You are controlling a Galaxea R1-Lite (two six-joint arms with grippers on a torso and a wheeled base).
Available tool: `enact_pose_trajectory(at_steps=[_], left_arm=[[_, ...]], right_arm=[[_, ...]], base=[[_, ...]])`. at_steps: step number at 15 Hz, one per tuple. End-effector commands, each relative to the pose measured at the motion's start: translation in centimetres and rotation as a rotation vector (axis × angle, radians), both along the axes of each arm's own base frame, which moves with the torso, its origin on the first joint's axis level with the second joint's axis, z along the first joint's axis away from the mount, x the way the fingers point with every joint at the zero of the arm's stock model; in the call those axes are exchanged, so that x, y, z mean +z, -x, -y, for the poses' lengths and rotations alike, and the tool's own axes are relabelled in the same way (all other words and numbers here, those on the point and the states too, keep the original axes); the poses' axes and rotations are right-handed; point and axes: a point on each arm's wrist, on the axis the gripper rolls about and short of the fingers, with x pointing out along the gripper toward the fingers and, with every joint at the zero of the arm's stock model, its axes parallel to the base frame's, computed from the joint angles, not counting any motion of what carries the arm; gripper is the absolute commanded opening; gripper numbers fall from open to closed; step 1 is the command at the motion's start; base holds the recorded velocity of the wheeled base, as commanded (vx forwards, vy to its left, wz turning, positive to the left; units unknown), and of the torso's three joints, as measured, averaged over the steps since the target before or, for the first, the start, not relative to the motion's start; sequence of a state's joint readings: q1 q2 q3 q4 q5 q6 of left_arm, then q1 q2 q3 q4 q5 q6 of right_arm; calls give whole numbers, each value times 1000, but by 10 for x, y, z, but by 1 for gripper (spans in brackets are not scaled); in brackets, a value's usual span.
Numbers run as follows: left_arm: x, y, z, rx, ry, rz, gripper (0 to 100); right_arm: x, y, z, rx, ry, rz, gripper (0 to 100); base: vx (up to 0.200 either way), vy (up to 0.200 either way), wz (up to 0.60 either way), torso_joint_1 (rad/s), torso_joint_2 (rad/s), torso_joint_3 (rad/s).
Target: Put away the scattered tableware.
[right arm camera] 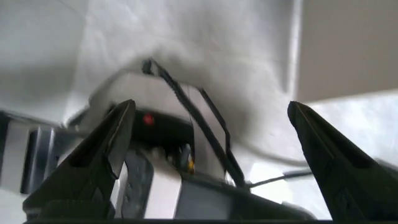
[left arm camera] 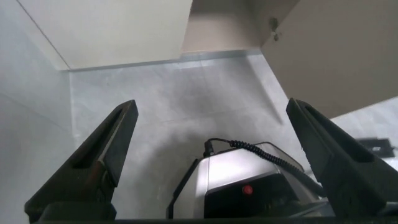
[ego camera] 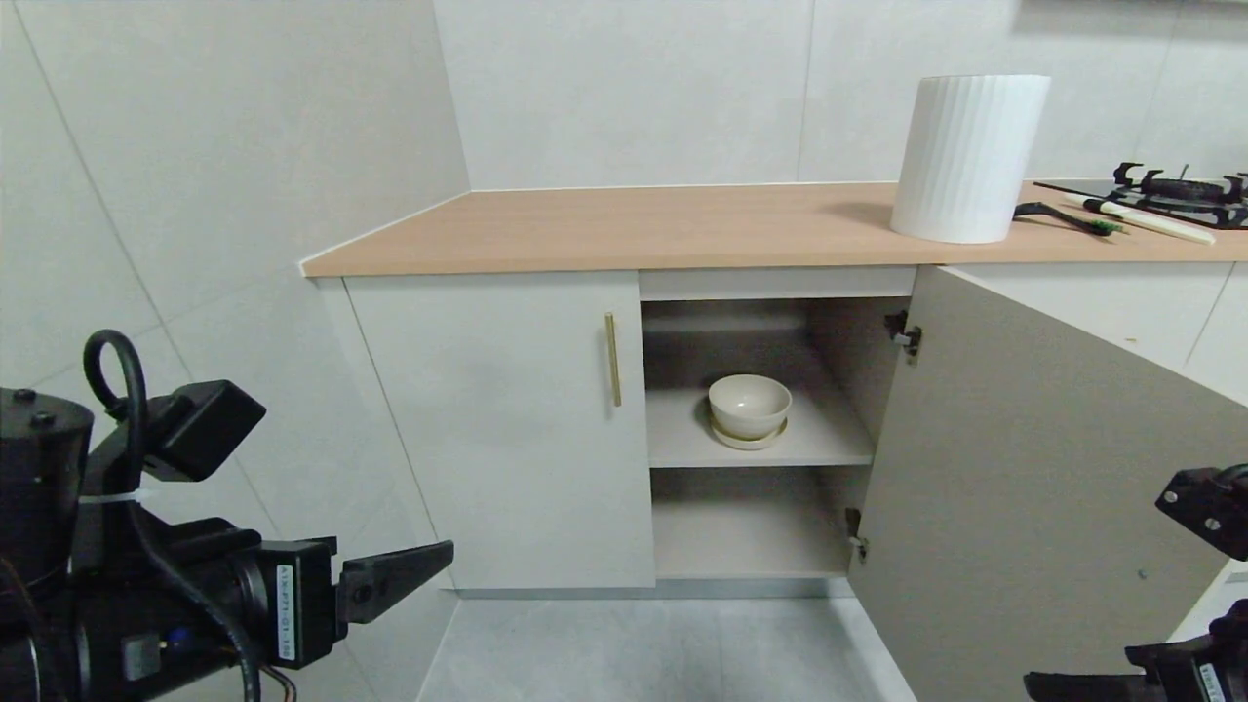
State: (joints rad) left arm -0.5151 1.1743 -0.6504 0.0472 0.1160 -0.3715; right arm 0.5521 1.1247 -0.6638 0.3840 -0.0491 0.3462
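Observation:
A cream bowl (ego camera: 749,403) sits on a small plate (ego camera: 747,438) on the middle shelf (ego camera: 819,439) of the open cabinet. On the wooden counter (ego camera: 634,229) at the far right lie a black utensil (ego camera: 1058,214) and a long white utensil (ego camera: 1141,216). My left gripper (ego camera: 409,575) hangs low at the left, well in front of the cabinet; in the left wrist view it (left arm camera: 211,109) stands open and empty above the floor. My right gripper (ego camera: 1072,685) is low at the right, beside the open door, and is open and empty (right arm camera: 211,109).
The right cabinet door (ego camera: 1024,468) stands swung wide open toward me; the left door (ego camera: 497,429) with its brass handle (ego camera: 612,359) is closed. A tall white ribbed canister (ego camera: 965,156) stands on the counter, a black stove grate (ego camera: 1180,187) beyond it. The lower shelf (ego camera: 751,536) is bare.

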Motion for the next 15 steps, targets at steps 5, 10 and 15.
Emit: enact_pose_trajectory(at_steps=[5, 10, 15], left_arm=[[-1, 0, 0, 1, -1, -4, 100], [-1, 0, 0, 0, -2, -7, 100], [-2, -1, 0, 0, -3, -8, 100]], right_arm=[[14, 17, 11, 40, 58, -27, 100], [25, 16, 24, -130, 166, -1, 100], [39, 6, 45, -310, 187, 44, 100]], base=[[0, -200, 0, 6, 2, 2], [0, 0, 0, 0, 0, 0], [0, 0, 0, 0, 0, 0]])
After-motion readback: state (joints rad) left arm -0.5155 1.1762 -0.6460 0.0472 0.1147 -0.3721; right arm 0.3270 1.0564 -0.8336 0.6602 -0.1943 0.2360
